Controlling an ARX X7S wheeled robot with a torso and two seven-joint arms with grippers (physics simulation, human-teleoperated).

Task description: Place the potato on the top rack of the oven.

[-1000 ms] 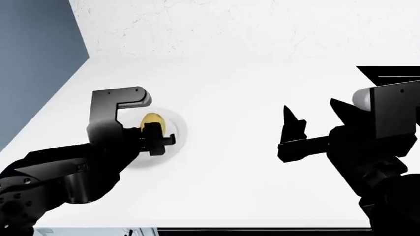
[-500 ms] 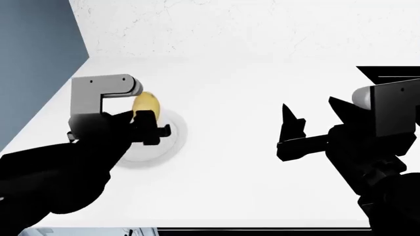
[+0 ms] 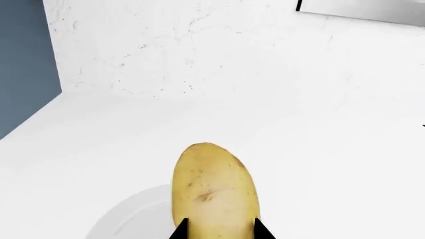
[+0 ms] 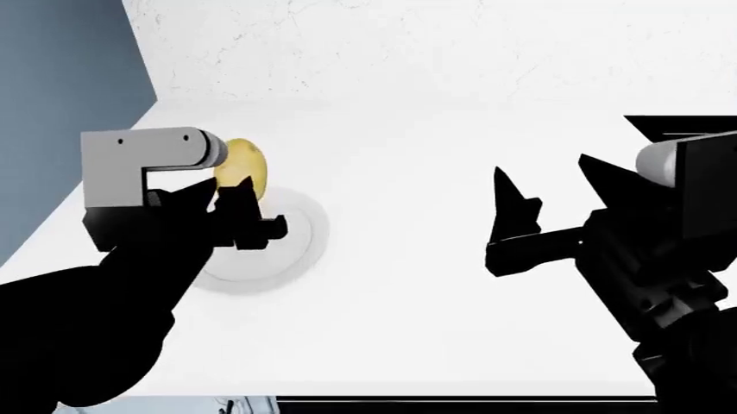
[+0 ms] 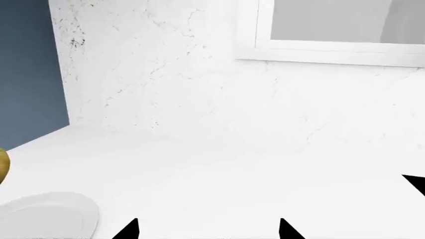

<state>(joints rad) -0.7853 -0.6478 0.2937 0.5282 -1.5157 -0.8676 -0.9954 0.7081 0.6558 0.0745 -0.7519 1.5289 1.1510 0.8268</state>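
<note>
- Only the wrist views show a window frame point(image 5: 332, 50) on the wall.
- The white plate point(image 4: 271, 250) on the counter point(image 4: 461, 302) has nothing on it.
- The potato point(image 3: 214, 191), yellow-tan and speckled, is raised above the plate, clamped in the left gripper point(image 4: 236, 203).
- The right gripper point(image 4: 547, 198) hangs spread wide, holding nothing.

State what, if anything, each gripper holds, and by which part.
The left gripper holds the potato by one end, a fingertip on each side. The right gripper holds nothing.
</note>
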